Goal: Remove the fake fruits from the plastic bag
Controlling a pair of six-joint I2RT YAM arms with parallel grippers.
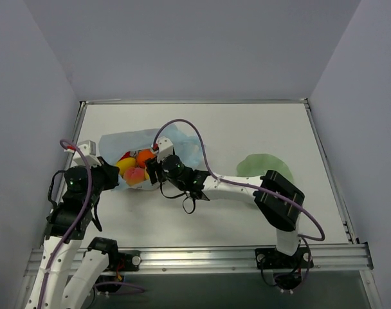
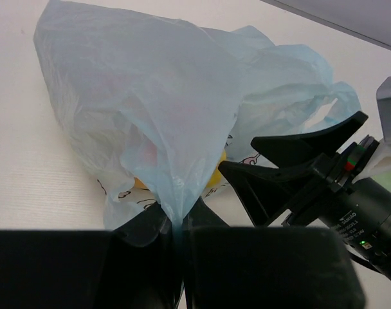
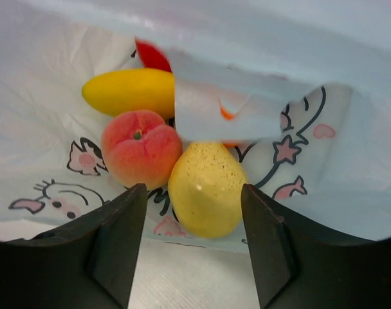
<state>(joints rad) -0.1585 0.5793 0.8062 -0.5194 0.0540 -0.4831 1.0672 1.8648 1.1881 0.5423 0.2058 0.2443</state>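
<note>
My left gripper (image 2: 176,225) is clamped tight on a gathered fold of the plastic bag (image 2: 150,96), and the thin blue film rises from the pinch like a tent. My right gripper (image 3: 194,193) stands apart at the bag's mouth, gripping nothing. Its two black fingers (image 3: 118,251) flank a yellow lemon (image 3: 205,190). There is a clear gap on one side, but I cannot tell whether the other finger touches the fruit. The fake fruits (image 1: 134,168) are all inside the bag, lying on its printed lower sheet. A pink-orange peach (image 3: 141,149) rests against the lemon. A long yellow fruit (image 3: 128,92) lies just behind the peach, and a red one (image 3: 152,56) shows beyond that. A sliver of orange (image 3: 226,112) peeks from under a loose flap of film. From above, the bag sits on the white table (image 1: 247,129) left of centre, between my two wrists. A pale green dish (image 1: 263,166) lies well apart to the right, partly under my right arm.
</note>
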